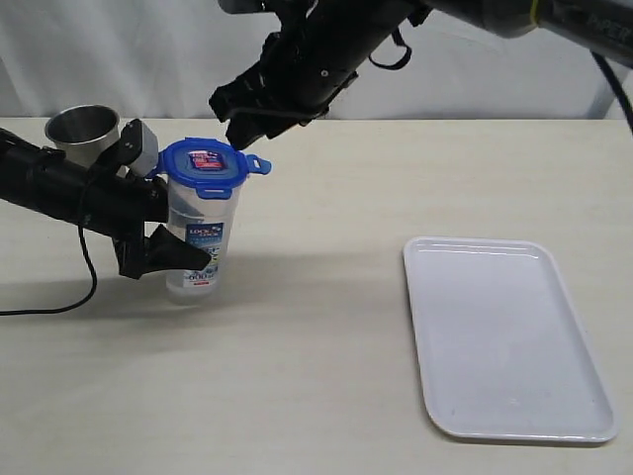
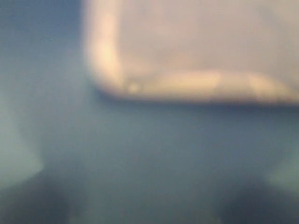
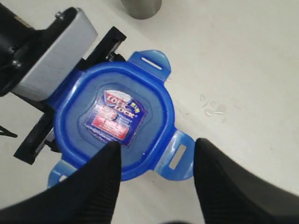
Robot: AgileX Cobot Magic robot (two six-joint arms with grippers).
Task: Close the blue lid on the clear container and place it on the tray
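Observation:
The clear container point(image 1: 203, 242) stands upright on the table at the left, with the blue lid point(image 1: 206, 164) sitting on its top. The lid's tabs point(image 3: 179, 157) stick out sideways. My left gripper point(image 1: 185, 237) comes in from the left and is shut on the container's body, with one finger point(image 1: 180, 259) in front. The left wrist view is only a blur, too close to read. My right gripper point(image 1: 233, 123) hangs open just above the lid's far side. In the right wrist view, my right gripper point(image 3: 156, 151) has one lid tab beneath the gap and touches nothing. The white tray point(image 1: 509, 341) lies at the right.
A grey steel cup point(image 1: 81, 125) stands behind the left arm, close to the container. A black cable point(image 1: 59, 305) trails on the table at the far left. A few water drops point(image 3: 211, 108) lie on the table near the lid.

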